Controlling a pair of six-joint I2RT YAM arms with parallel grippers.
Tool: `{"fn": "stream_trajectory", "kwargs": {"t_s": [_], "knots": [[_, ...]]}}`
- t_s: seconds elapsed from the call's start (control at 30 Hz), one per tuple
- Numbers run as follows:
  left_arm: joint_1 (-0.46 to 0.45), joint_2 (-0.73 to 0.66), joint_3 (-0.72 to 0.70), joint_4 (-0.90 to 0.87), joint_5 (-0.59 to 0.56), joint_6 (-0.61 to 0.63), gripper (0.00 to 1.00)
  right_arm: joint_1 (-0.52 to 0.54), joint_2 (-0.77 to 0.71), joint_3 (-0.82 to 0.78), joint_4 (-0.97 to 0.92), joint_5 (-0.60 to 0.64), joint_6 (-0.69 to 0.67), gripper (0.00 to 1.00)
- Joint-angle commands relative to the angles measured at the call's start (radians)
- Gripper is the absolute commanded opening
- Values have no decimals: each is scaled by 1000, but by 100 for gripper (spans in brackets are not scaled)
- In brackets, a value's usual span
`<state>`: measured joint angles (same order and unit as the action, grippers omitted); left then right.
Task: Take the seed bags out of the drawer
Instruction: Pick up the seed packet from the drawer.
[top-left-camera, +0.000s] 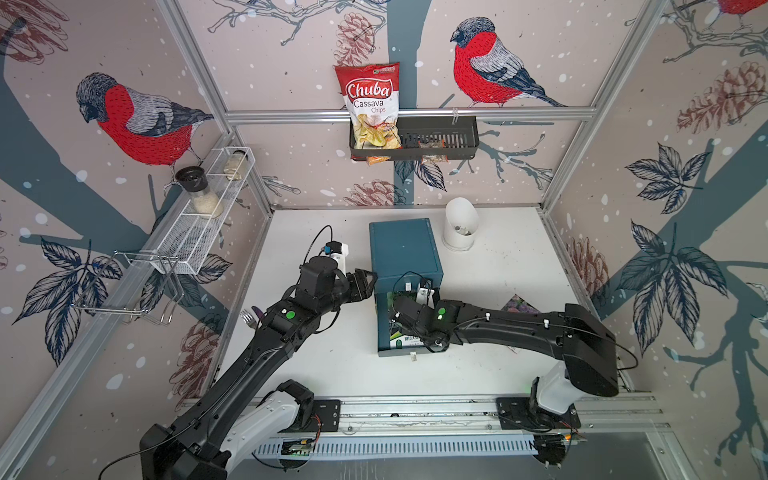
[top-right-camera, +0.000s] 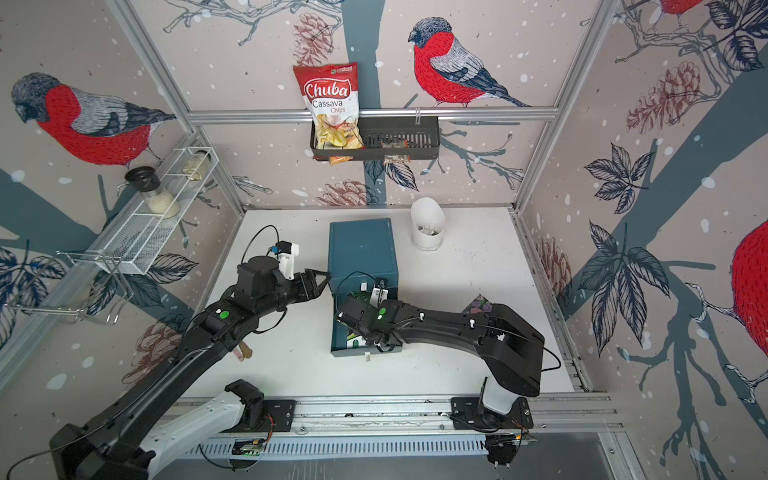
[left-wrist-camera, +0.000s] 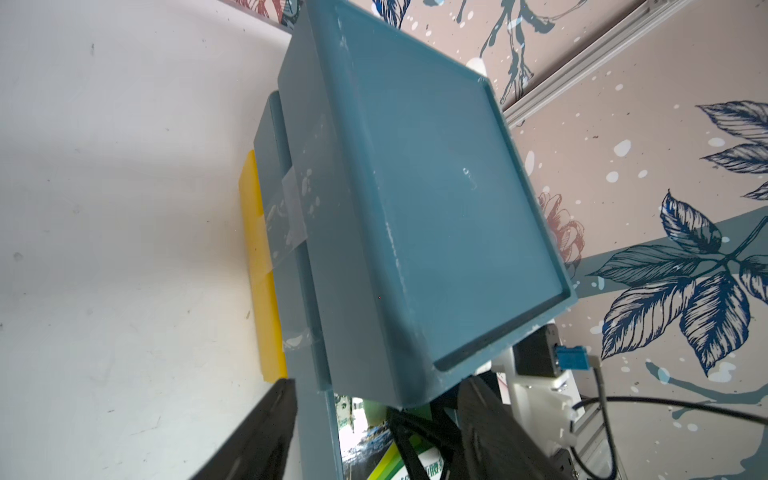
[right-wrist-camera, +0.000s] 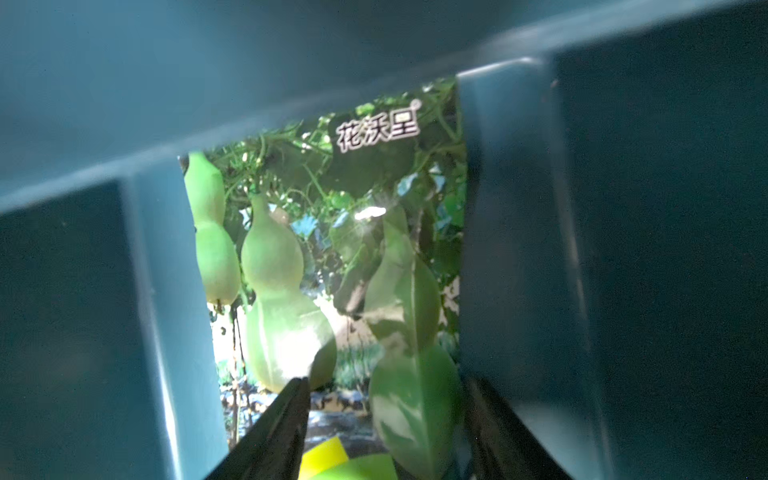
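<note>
Teal plastic makes up the box-shaped cabinet (top-left-camera: 403, 245) in the middle of your white table (top-left-camera: 498, 270). Its single drawer (top-left-camera: 381, 328) stands pulled out toward the arm bases. Your right arm reaches into that open drawer from the right.

In the right wrist view your right claw (right-wrist-camera: 388, 386) has its two dark fingers apart, low between the drawer's teal walls. The glossy seed packet printed with pale green gourds (right-wrist-camera: 324, 249) lies on the drawer floor under and ahead of them. One fingertip (right-wrist-camera: 297, 395) is over the packet's picture, and the other is close against a drawer wall. You cannot tell from here whether either tip touches the packet. In both top views that packet's white-and-green near end shows, by the drawer's front panel, and part of its green picture beside your arm. The rest is under your arm.

Your left claw (top-left-camera: 369, 284) is at the cabinet's front left corner, fingers apart. In the left wrist view both tips are well above the table, with the corner between them. Contact cannot be judged.

A flat seed packet with pink-purple flowers (top-left-camera: 517, 305) lies on the table to the right of the drawer, outside it and partly hidden behind your right arm. On the back wall, the red Chuba chips bag (top-left-camera: 368, 104) stands in a black basket (top-left-camera: 449, 137).
</note>
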<state>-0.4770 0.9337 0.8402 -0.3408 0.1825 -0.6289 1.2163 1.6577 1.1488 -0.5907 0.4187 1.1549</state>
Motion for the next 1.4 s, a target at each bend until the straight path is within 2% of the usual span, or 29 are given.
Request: {"fn": "stream_trajectory", "kwargs": {"t_s": [0.0,0.43,0.63,0.87,1.03,1.13,1.37], "knots": [[21,17,10,47,33,-5,66,-2,5,8,20,3,-13,63],[34,117,-50,123,60,-2,60,-11,-1,-9,31,2,-14,61],[34,104,-68,86,28,18,51,-31,-16,-49,91,-37,-17,38],[34,94,-97,61,24,43,45,-40,-2,-40,118,-53,-39,28],[34,83,-112,56,28,61,41,-45,2,-25,133,-64,-56,9],[34,83,-113,42,19,75,39,-46,9,0,118,-57,-69,2],[34,76,-114,23,-4,97,37,-44,2,37,84,-51,-82,0]]}}
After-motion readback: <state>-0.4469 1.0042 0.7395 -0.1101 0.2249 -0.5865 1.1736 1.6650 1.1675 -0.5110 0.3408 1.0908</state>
